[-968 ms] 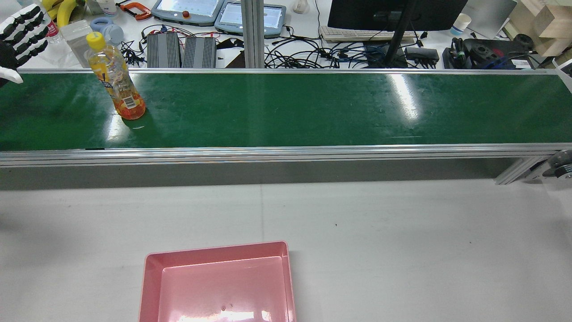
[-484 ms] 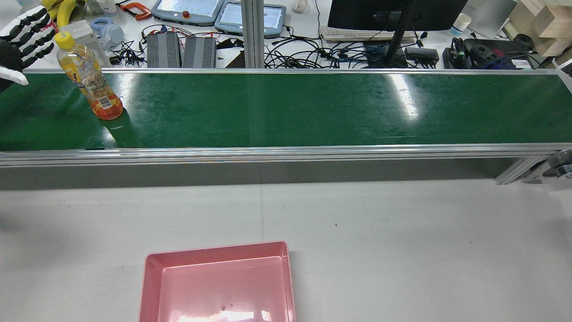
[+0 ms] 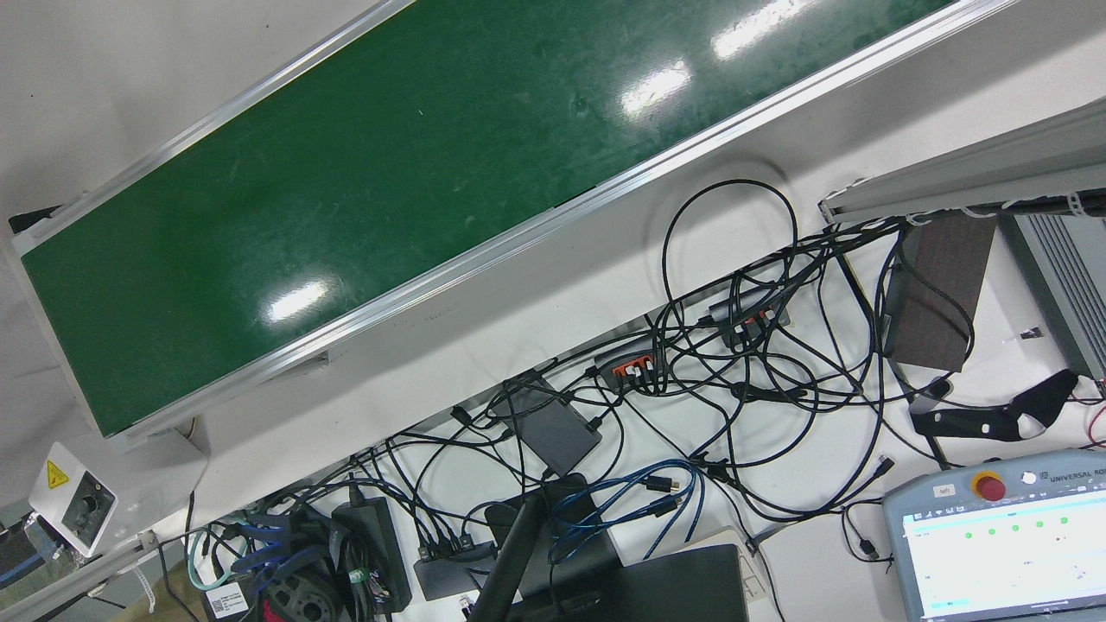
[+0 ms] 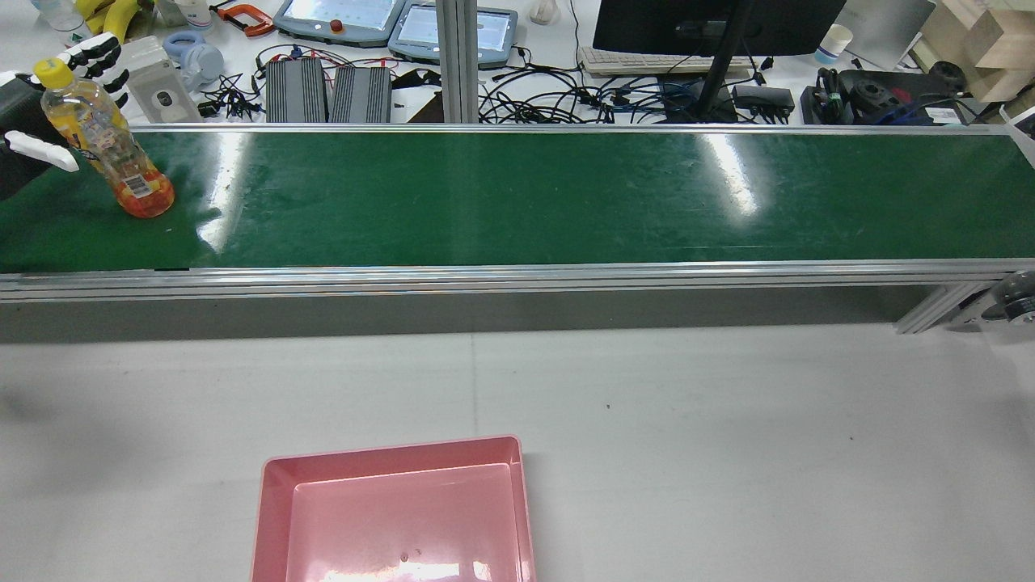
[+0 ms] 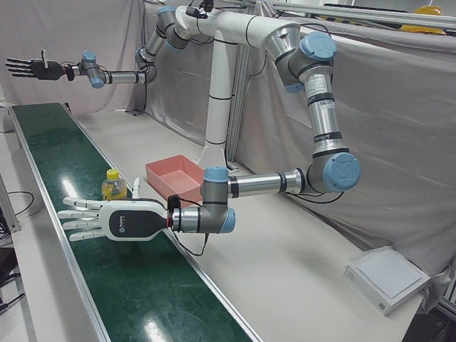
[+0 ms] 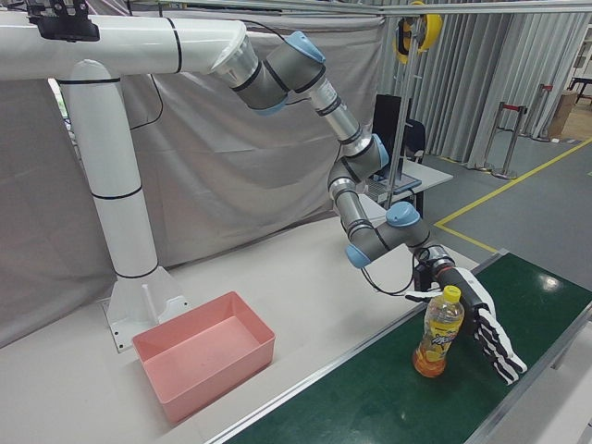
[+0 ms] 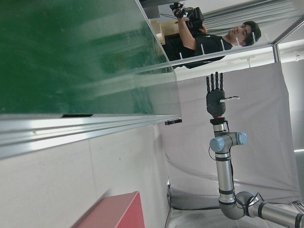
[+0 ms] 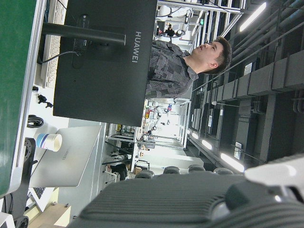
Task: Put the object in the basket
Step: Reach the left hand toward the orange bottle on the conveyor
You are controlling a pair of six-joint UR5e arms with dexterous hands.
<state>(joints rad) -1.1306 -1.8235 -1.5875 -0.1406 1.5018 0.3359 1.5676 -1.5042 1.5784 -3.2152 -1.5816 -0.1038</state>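
Right-front view is showing the left hand [image 6: 481,319] spreading its fingers flat and holding nothing, palm turned toward the orange-drink bottle [image 6: 437,332]. That bottle is standing upright on the green conveyor belt [image 6: 388,398], just beside the palm; whether the two are touching cannot be told. From the rear view, the same left hand [image 4: 36,121] is sitting at the far left edge, with the bottle [image 4: 103,140] directly in front of its fingers and its thumb pointing toward the bottle's lower part. Farther from this hand, back across the white table [image 4: 728,453], the pink basket [image 4: 275,501] is lying empty near the arm pedestal. Well apart, at the belt's other end, the right hand [image 5: 30,68] is hanging high above the belt [image 5: 135,285], fingers straight and spread, gripping nothing. Beyond the belt, cables [image 3: 734,345] are sprawling beside a teach pendant [image 3: 1002,536].
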